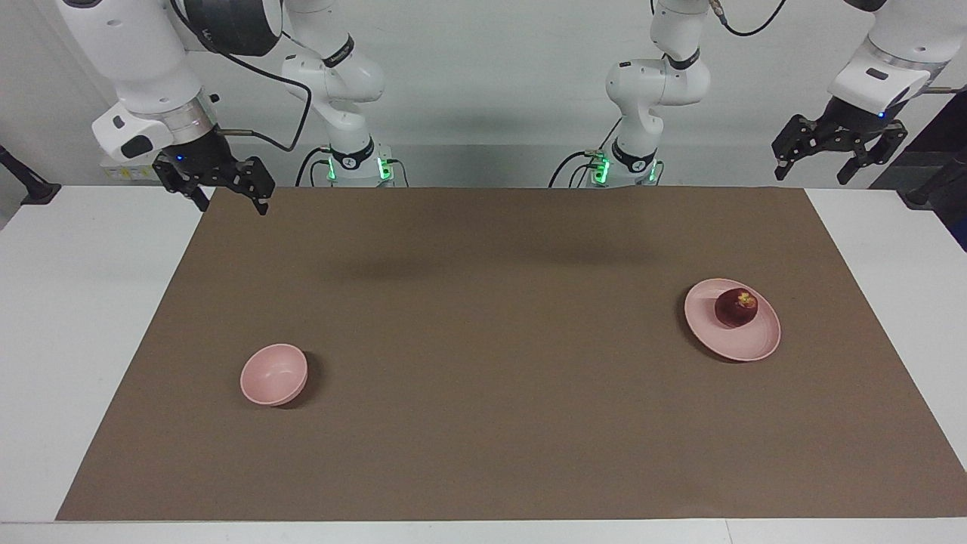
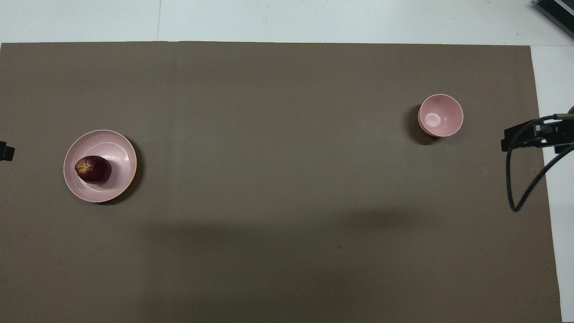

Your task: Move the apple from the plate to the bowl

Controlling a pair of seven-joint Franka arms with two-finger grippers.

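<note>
The apple point(image 1: 736, 307) is lying on the plate point(image 1: 755, 344) near the tabletop edge at the left arm's end, well apart from the bowl point(image 1: 273, 374) toward the right arm's end. Both the left end effector point(image 1: 838, 157) and the right end effector point(image 1: 224, 193) are being held open, raised over the side edges by the robots. Being round, the apple is likely to be nudged off the plate or dropped along the long carry.

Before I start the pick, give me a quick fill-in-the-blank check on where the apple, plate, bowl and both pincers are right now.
1. The apple lies on the ____.
2. The bowl holds ____.
3. The plate sits toward the ____ arm's end of the table.
4. The left pincer and right pincer both wait raised with fingers ____.

Missing words: plate; nothing; left; open
</note>
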